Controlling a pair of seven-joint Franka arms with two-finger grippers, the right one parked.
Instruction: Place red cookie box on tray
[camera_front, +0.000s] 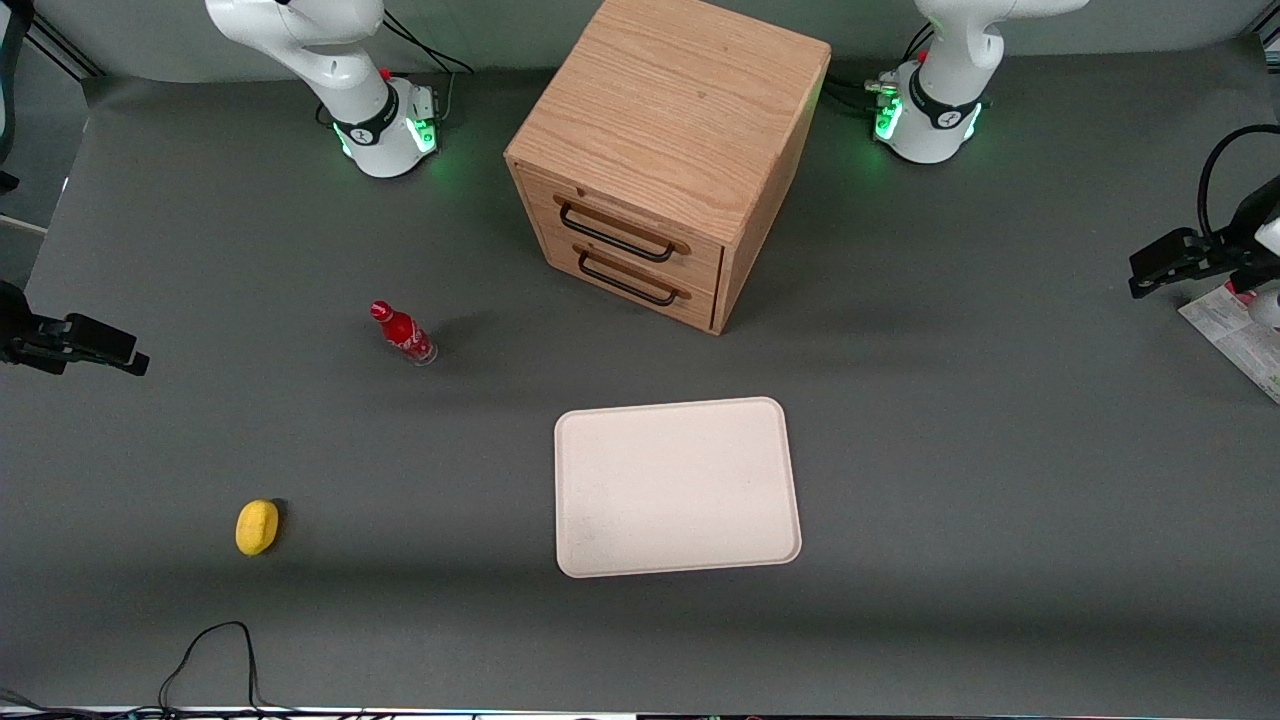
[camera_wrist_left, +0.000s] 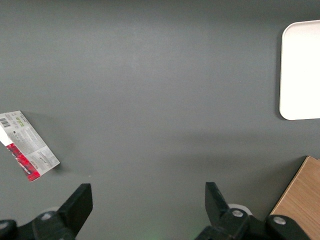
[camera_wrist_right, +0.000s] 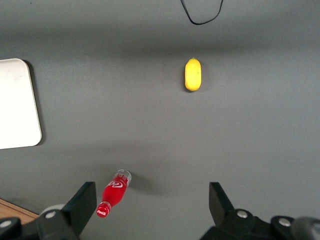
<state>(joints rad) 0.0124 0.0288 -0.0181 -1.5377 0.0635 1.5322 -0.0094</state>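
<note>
The grey table (camera_front: 1000, 480) carries all items. The wooden drawer cabinet (camera_front: 670, 150) stands upright between the two arm bases, its two dark-handled drawers shut; it sits well apart from the pincer, toward the middle of the table, and one corner of it shows in the left wrist view. The tray (camera_front: 676, 487) lies flat and bare, nearer to the front camera than the cabinet and likewise well away from the pincer; its rounded corner appears in the left wrist view.

The left arm's gripper (camera_wrist_left: 147, 202) hangs above the table at the working arm's end, its two dark fingers (camera_wrist_left: 77, 202) spread wide with nothing between them; only bare table surface shows in the gap.

The red cookie box (camera_wrist_left: 27, 145) lies flat on the table, whitish printed face up, one red end visible. It rests near the pincer but off to one side, not between the fingers and not touching them, and well apart from the tray.

The red bottle (camera_front: 403, 333) and the yellow lemon-like object (camera_front: 257, 527) lie toward the parked arm's end, farthest from the pincer.
</note>
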